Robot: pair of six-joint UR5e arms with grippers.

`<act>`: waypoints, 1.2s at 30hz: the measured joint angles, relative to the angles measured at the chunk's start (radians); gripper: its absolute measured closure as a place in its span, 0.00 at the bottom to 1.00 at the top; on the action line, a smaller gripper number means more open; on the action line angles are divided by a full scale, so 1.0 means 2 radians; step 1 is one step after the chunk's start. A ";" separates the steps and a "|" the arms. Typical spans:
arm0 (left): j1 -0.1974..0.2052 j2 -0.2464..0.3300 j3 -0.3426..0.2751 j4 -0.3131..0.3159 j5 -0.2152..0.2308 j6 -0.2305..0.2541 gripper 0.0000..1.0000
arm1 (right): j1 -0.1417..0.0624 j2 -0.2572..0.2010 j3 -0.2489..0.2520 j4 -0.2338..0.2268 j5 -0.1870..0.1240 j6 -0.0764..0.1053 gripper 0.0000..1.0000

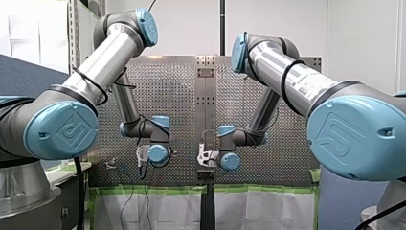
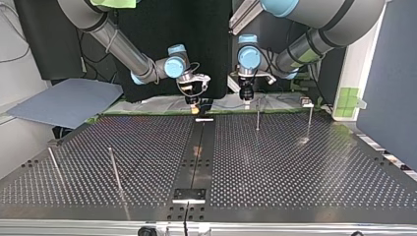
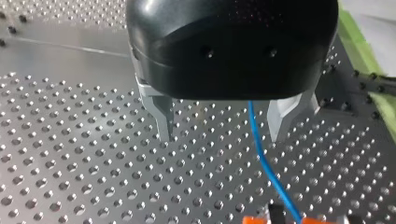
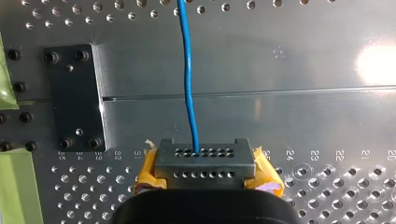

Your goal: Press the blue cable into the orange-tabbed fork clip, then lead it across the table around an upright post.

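Note:
In the left wrist view my left gripper (image 3: 222,137) is open, its two metal fingers (image 3: 163,121) standing apart just above the perforated table. The blue cable (image 3: 261,158) runs down between them, nearer one finger and touching neither, to the orange-tabbed fork clip (image 3: 254,220) ahead. In the right wrist view my right gripper (image 4: 205,163), with yellow pads (image 4: 147,175), grips a block with holes, from which the blue cable (image 4: 188,79) leads straight ahead over a smooth plate. In the top view both grippers hang close together at the table's far edge, my right gripper (image 2: 195,101) beside my left gripper (image 2: 247,94).
Thin upright posts stand on the table: a post (image 2: 257,118) and another post (image 2: 310,123) near my left gripper, two more posts (image 2: 114,169) at the top view's near left. A dark bolted plate (image 4: 74,95) lies beside the cable. Green tape lines the far edge.

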 joint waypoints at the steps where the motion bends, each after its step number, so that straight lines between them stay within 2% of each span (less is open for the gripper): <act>1: 0.000 -0.001 0.002 -0.002 -0.004 0.000 0.00 | 0.000 0.000 0.000 0.000 0.000 0.000 1.00; 6: -0.003 -0.017 0.014 -0.015 -0.029 0.000 0.00 | 0.000 0.000 0.000 0.000 0.000 0.000 1.00; 10: -0.005 -0.031 0.020 -0.017 -0.041 -0.005 0.00 | 0.000 0.001 0.000 0.000 0.000 0.001 1.00; 15: -0.006 -0.036 0.034 -0.021 -0.042 -0.022 0.00 | 0.000 0.001 0.000 0.000 0.000 0.001 1.00; 24: -0.009 -0.037 0.048 -0.032 -0.041 -0.033 0.00 | -0.001 0.001 0.000 0.000 -0.001 0.000 1.00; 29: -0.009 -0.037 0.049 -0.034 -0.043 -0.031 0.00 | -0.002 0.002 0.000 0.000 -0.001 0.000 1.00; 35: -0.009 -0.037 0.049 -0.036 -0.048 -0.015 0.00 | -0.002 0.002 0.000 0.000 -0.001 0.000 1.00; 36: -0.009 -0.037 0.049 -0.036 -0.050 -0.011 0.18 | -0.002 0.002 0.000 0.000 -0.001 0.000 1.00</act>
